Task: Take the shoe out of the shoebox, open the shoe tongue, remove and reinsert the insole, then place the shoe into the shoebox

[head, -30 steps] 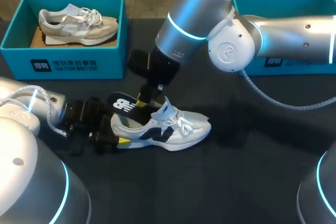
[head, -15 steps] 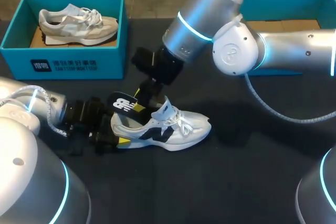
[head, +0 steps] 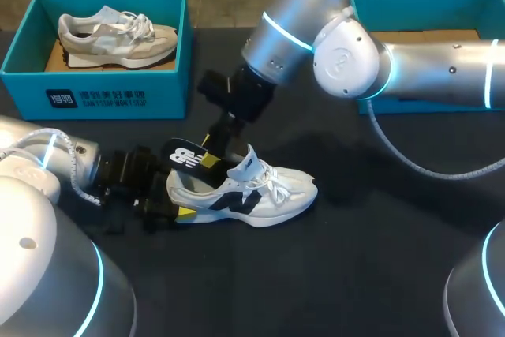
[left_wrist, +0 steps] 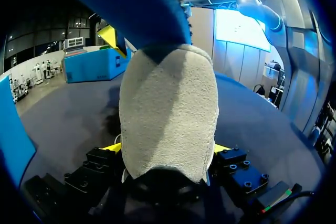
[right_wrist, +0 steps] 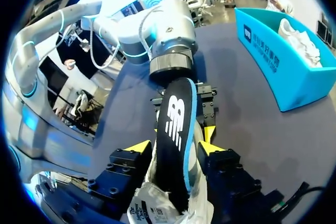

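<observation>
Bracing the heel: the left gripper (left_wrist: 167, 153) is closed on the back of the shoe (head: 260, 193), one yellow tip at each side of the suede heel. This probably keeps the shoe from sliding while the other arm works.
Right gripper: it (right_wrist: 176, 142) pinches the insole (right_wrist: 176, 114) across its width, just above the shoe's opening.
Insole position: the front end is down inside the shoe. The heel end sticks up and back out of the collar, tilted, so it is only partly seated.
Shoe position: it stands on its sole on the dark table (head: 355, 274), toe toward my right, well apart from both boxes.
Shoe look: white upper, dark side emblem, white laces, and the tongue (head: 251, 165) lifted.
Insole look: dark top, white logo, blue edge.
Boxes: the left box (head: 95, 88) holds a grey shoe (head: 118, 35). The right box (head: 426, 1) shows a bare cardboard floor and is likely this shoe's destination.
</observation>
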Available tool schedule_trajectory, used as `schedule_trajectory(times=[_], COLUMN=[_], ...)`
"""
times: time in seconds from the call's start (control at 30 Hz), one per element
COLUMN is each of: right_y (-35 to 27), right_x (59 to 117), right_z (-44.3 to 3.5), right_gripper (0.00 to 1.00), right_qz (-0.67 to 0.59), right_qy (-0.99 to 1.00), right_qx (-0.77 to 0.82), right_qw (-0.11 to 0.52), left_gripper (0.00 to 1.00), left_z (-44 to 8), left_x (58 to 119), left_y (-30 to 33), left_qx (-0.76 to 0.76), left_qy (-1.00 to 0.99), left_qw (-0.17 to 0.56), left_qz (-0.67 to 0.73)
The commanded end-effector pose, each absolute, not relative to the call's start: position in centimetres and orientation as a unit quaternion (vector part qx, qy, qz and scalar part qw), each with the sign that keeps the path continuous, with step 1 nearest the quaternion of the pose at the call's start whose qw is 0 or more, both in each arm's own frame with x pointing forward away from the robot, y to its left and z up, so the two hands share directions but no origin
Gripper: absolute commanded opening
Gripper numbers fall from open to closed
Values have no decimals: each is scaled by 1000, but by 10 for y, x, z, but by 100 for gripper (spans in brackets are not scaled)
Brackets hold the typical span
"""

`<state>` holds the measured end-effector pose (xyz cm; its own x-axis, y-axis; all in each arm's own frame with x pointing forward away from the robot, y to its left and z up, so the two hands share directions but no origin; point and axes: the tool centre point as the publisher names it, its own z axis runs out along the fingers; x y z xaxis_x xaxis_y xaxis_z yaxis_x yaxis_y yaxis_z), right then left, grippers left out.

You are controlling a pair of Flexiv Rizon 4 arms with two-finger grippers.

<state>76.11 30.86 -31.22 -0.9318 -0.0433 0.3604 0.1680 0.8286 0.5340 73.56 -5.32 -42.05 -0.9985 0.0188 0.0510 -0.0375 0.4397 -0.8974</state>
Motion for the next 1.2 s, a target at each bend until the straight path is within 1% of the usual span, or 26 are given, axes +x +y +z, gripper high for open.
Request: schedule_trajectory(times=[0.03,0.37,0.43,0.53,0.6,0.63,0.67,0.7,0.73,0.77,1.2], right_y=[315,323,323,323,323,322,323,323,323,323,321], right_x=[761,754,752,751,750,750,750,751,752,753,770], right_z=[-314,-319,-320,-321,-321,-321,-320,-319,-318,-316,-284], right_gripper=[50,48,46,40,34,27,24,16,4,0,0], right_qz=[-290,-294,-292,-292,-292,-292,-292,-292,-291,-293,-334], right_qy=[-938,-935,-935,-934,-934,-935,-935,-935,-936,-936,-931], right_qx=[-33,-34,-37,-39,-41,-41,-41,-42,-42,-42,-56], right_qw=[186,198,200,201,200,199,198,196,193,190,135], left_gripper=[0,0,0,0,0,0,0,0,0,0,0], left_z=[-422,-422,-422,-422,-422,-422,-422,-422,-422,-422,-422], left_x=[735,735,735,735,735,735,735,735,735,735,735], left_y=[-54,-54,-54,-54,-54,-54,-54,-54,-54,-54,-54], left_qx=[6,6,6,6,6,6,6,6,6,6,6], left_qy=[-848,-848,-848,-848,-848,-848,-848,-848,-848,-848,-848], left_qw=[26,26,26,26,26,26,26,26,26,26,26], left_qz=[529,529,529,529,529,529,529,529,529,529,529])
